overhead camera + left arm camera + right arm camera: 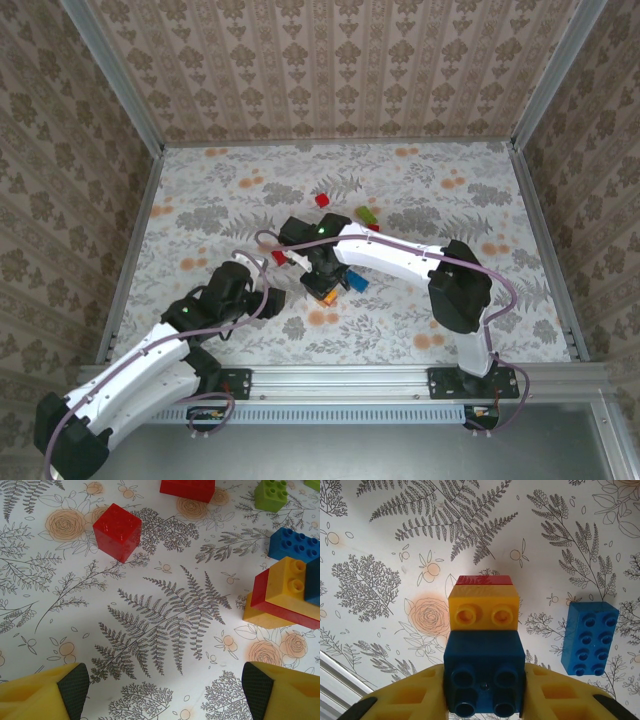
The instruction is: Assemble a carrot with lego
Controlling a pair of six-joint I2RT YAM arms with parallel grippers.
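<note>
Right gripper [484, 697] clamps the lego stack [483, 614]: blue, yellow, red bricks.

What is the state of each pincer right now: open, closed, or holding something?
The left pincer is open and holds nothing.
The right pincer is closed on the dark blue brick.

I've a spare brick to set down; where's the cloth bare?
Bare: far-left corner of the table, and the far-right one beyond the green brick. Crowded: the middle, around the right tool, its stack and the loose blue brick.
</note>
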